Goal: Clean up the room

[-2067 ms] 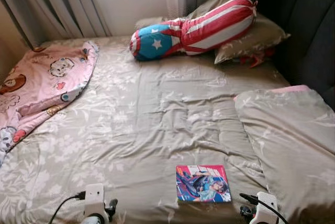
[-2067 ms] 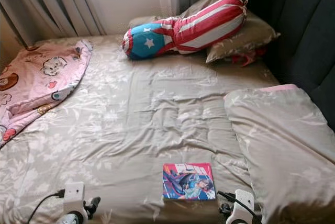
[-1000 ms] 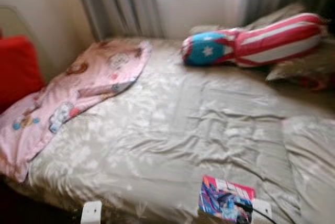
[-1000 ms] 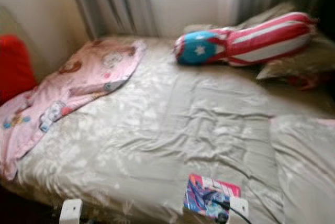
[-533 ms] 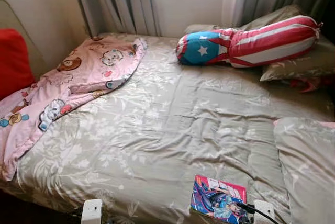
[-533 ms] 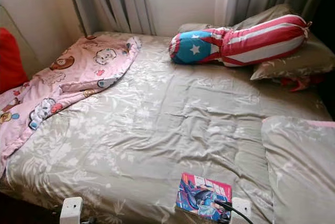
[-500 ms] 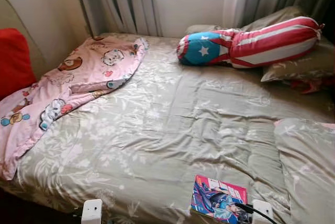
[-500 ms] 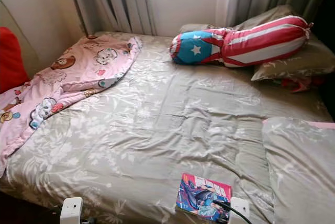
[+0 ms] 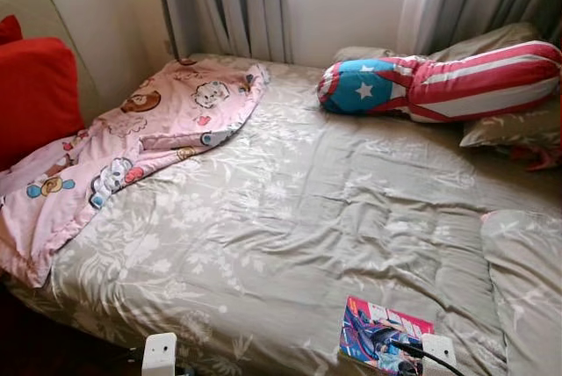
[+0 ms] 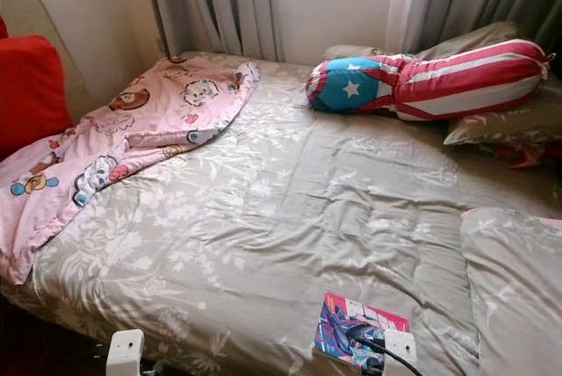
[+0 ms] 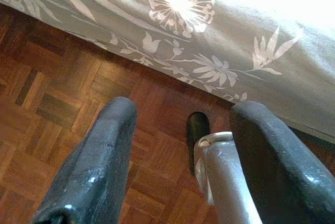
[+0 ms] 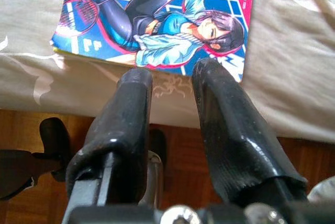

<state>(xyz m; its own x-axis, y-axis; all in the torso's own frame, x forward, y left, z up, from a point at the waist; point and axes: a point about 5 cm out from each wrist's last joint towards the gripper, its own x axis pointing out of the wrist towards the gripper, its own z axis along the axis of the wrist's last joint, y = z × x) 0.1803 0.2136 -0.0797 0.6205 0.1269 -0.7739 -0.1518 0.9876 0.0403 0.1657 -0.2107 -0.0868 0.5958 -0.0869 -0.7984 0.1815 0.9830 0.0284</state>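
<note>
Book (image 9: 383, 336) lying flat at the bed's (image 9: 290, 209) near edge, my right gripper (image 12: 170, 85) just short of it with fingers slightly parted, my left gripper (image 11: 183, 114), fingers spread, over wooden floor (image 11: 63, 103).

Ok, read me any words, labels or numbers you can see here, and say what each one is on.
Nothing can be read in full.
Comic book: large white characters on the pink cover, cut off at the picture edge, unreadable.
Comic book, left edge: small white marks, too small to read.
Star pillow: a white star, no words.
Pink blanket: cartoon animals, no words.
</note>
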